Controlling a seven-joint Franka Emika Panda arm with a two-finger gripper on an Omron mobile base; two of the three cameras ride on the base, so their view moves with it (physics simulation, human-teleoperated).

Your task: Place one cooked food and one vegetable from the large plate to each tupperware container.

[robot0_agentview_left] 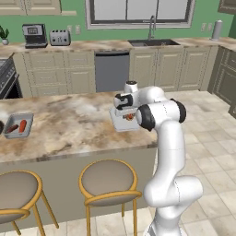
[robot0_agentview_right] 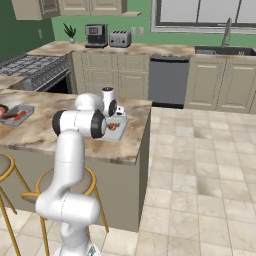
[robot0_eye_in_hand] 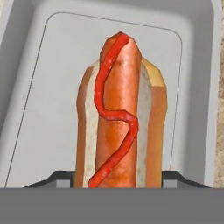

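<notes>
Here the gripper (robot0_eye_in_hand: 117, 186) is open around a hot dog (robot0_eye_in_hand: 120, 113), a pale bun holding a reddish-brown sausage with a wavy red ketchup line, seen lengthwise in the hand view between the two dark fingertips (robot0_eye_in_hand: 57, 178). The hot dog is seen against the shallow pale grey rectangular tupperware container (robot0_eye_in_hand: 192, 87) with its raised rim and rounded corners, which sits on the desk (robot0_agentview_left: 69, 129) near the right-hand end, under the hand in both base views. Whether the food touches the tray floor I cannot tell.

By my judgement the bun is soft and light, likely to dent under a firm squeeze, and the sausage may slip along the bun; holding across the bun's sides near the middle looks safest.

A second grey tupperware container (robot0_agentview_left: 18, 125), already holding two reddish pieces, lies well apart at the far left of the desk. The desk is a marbled beige and brown stone island with round cushioned stools (robot0_agentview_left: 108, 182) on yellow frames beneath. Behind stand cream cabinets, a sink (robot0_agentview_left: 152, 42), a toaster (robot0_agentview_left: 59, 37) and green walls.
</notes>
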